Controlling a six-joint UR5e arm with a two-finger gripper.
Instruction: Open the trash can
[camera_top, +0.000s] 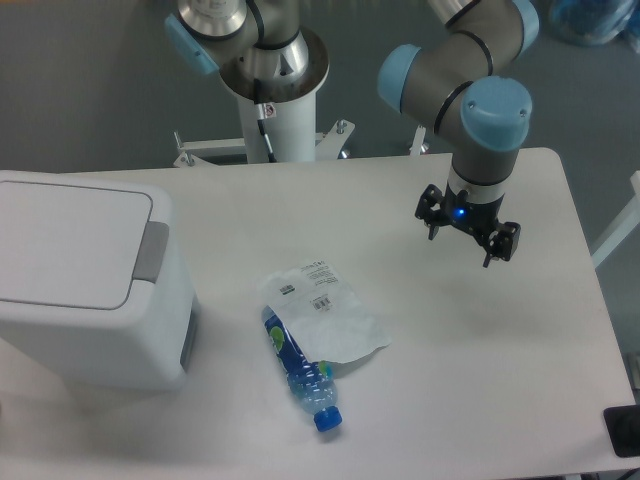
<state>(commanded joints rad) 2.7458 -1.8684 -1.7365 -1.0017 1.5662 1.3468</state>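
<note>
The trash can (85, 285) is a large white boxy bin at the left side of the table, its flat lid down and a grey push tab (152, 252) on its right rim. My gripper (467, 237) hangs over the right part of the table, far to the right of the bin and touching nothing. Its two dark fingers are spread apart with nothing between them, so it is open.
A clear plastic bottle (302, 371) with a blue cap and blue label lies on its side in the middle of the table. A crumpled clear wrapper (330, 312) lies beside it. The arm's white base post (278, 110) stands behind the table's far edge.
</note>
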